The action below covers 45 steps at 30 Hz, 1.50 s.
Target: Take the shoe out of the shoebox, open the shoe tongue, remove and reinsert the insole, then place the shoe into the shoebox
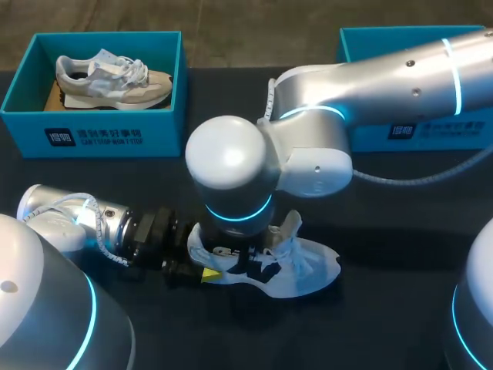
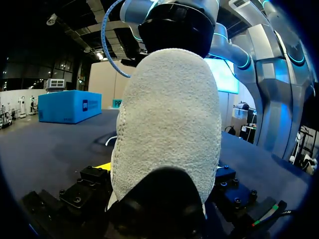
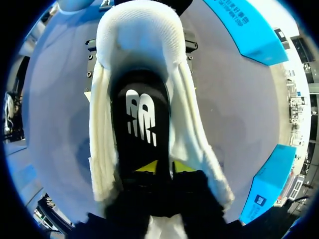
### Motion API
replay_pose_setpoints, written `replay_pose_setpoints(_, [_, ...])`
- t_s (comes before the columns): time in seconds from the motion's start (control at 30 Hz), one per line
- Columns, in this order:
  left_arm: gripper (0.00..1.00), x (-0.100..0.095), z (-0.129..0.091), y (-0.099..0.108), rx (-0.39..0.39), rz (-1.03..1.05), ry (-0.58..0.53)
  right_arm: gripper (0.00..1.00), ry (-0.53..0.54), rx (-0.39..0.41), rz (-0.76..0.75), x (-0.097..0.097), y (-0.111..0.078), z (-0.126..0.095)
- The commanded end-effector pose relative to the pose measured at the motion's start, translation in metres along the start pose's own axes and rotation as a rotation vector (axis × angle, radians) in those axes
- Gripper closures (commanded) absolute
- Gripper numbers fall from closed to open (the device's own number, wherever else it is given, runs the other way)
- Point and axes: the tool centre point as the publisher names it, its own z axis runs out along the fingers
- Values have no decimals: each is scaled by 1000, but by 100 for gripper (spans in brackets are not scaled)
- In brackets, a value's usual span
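Soft-looking shoe (image 2: 169, 114), heel clamped in left gripper (image 2: 162, 172); whether right gripper (image 3: 164, 167) pinches the floppy insole (image 3: 142, 112), I cannot tell.

The white knit sneaker (image 1: 308, 266) stands on its sole on the dark surface (image 1: 400, 308) at lower centre, toe pointing right, laces loose. A black insole with white logo (image 3: 142, 119) lies inside it. A teal cardboard shoebox (image 1: 92, 131) sits at upper left, holding a grey-beige sneaker (image 1: 115, 77).

A robotics lab: white left robot arm (image 1: 65, 220) and white right robot arm (image 1: 393, 81), ringed in blue light, over a black counter (image 1: 408, 231); teal cardboard shoebox (image 1: 92, 137) far left, second teal shoebox (image 1: 439, 129) far right.
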Motion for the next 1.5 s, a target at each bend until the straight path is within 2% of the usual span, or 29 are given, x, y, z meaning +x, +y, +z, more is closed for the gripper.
replay_pose_setpoints(0.03, [100,0,0,3,-1,0,-3,62,18,0,0,0,-3,5])
replay_pose_setpoints(0.6, [100,0,0,3,-1,0,-3,60,125,10,-18,16,0,29])
replay_pose_setpoints(0.73, [100,0,0,3,-1,0,-3,62,180,29,-34,23,2,32])
replay_pose_setpoints(1.1, [100,0,0,3,-1,0,-3,79,258,-25,-45,48,-3,35])
replay_pose_setpoints(1.13, [100,0,0,3,-1,0,-3,84,259,-43,-50,50,-3,34])
replay_pose_setpoints(1.17, [100,0,0,3,-1,0,-3,95,259,-46,-49,51,-4,34])
replay_pose_setpoints(1.2, [100,0,0,3,-1,0,-3,100,260,-44,-49,53,-5,34])
replay_pose_setpoints(1.33, [100,0,0,3,-1,0,-3,100,246,-85,-41,55,-8,28])
replay_pose_setpoints(1.5, [100,0,0,3,-1,0,-3,100,195,-130,-40,50,-8,9])
